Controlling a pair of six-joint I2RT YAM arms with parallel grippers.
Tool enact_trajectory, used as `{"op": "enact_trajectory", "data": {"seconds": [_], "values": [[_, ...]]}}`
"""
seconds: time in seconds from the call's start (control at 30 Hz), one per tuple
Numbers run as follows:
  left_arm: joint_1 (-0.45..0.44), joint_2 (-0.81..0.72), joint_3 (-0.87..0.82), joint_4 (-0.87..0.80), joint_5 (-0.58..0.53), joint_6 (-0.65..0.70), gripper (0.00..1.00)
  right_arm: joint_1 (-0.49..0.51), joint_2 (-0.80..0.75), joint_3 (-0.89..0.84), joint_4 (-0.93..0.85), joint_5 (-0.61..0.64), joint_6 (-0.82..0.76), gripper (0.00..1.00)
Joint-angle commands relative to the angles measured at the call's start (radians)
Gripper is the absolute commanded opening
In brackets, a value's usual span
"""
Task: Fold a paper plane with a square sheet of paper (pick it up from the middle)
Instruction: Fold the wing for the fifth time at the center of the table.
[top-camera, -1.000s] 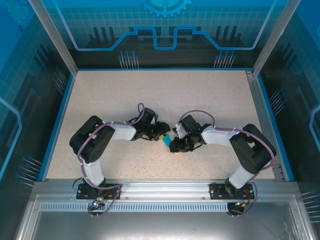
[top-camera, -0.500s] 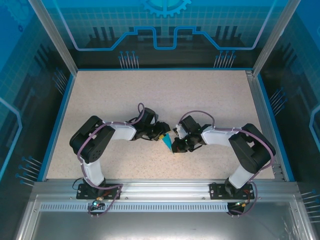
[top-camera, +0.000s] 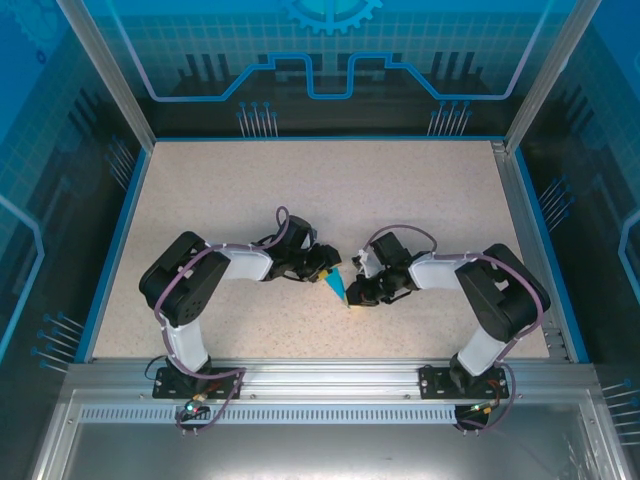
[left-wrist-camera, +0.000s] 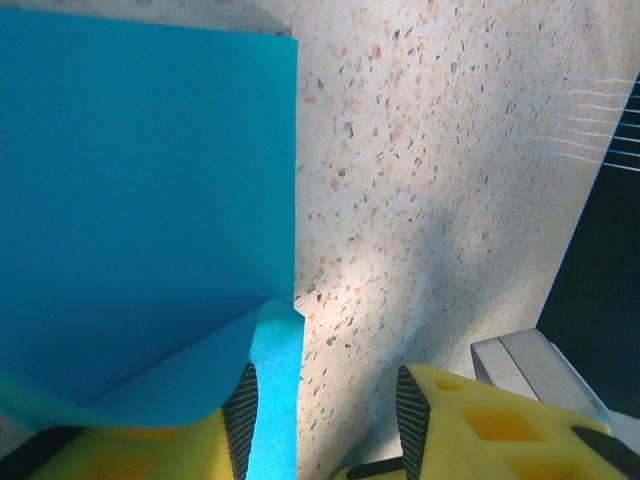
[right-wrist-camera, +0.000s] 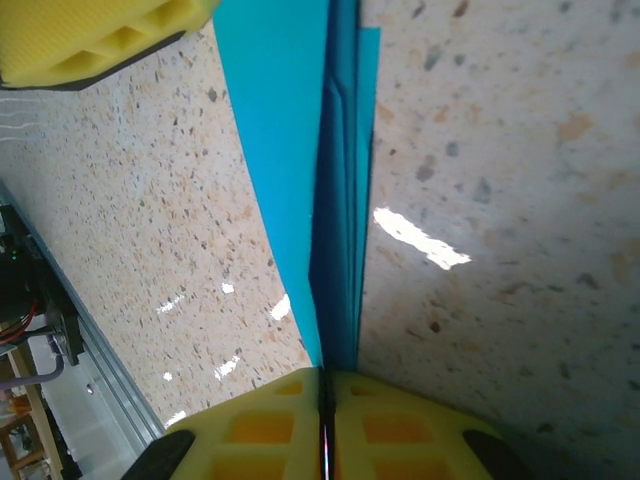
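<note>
**A:** How was the room around the work?

**B:** From the left: the blue rim (top-camera: 108, 262) ran up that side of the table (top-camera: 300, 180), and I saw a strip of speckled top between it and the left arm's elbow (top-camera: 180, 280). The right arm's elbow (top-camera: 510, 295) sat nearer its side rail (top-camera: 550, 290). A broad stretch of top lay between the grippers and the far edge. The aluminium rail (top-camera: 320, 375) was close behind the bases.

**A:** Grippers?

**B:** The left gripper (left-wrist-camera: 325, 400) stood partly apart, with bare table between its yellow fingers (left-wrist-camera: 455, 420). A curled paper edge lay over the left one. The right gripper (right-wrist-camera: 324, 385) was closed, pads together, pinching the paper plane (top-camera: 337, 288) at its crease.

**A:** Where was the plane?

**B:** Mid-table and low, between the two grippers, with its tip toward the bases.

**A:** Any markings?

**B:** A gear emblem (top-camera: 330, 12) and circuit lines on the back panel.
</note>
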Motion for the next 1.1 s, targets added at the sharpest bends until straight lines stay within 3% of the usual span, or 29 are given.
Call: {"op": "enact_trajectory", "data": {"seconds": [0.0, 0.2, 0.33, 0.57, 0.8, 1.07], "values": [[0.004, 0.041, -0.002, -0.096, -0.024, 0.016, 0.46, -0.027, 0.008, -0.035, -0.104, -0.025, -0.009, 0.1], [0.004, 0.046, 0.0, -0.096, -0.023, 0.014, 0.46, -0.045, 0.061, -0.028, -0.125, -0.032, 0.004, 0.01], [0.004, 0.049, 0.001, -0.096, -0.022, 0.015, 0.46, -0.051, 0.086, -0.02, -0.182, 0.015, -0.005, 0.04], [0.004, 0.052, 0.0, -0.097, -0.024, 0.013, 0.46, -0.07, 0.044, -0.03, -0.201, -0.026, -0.007, 0.11], [0.004, 0.056, 0.002, -0.097, -0.024, 0.013, 0.46, -0.078, 0.036, -0.022, -0.235, 0.01, 0.005, 0.0], [0.003, 0.055, 0.0, -0.096, -0.022, 0.014, 0.46, -0.077, -0.022, -0.01, -0.267, 0.058, 0.016, 0.04]]}}
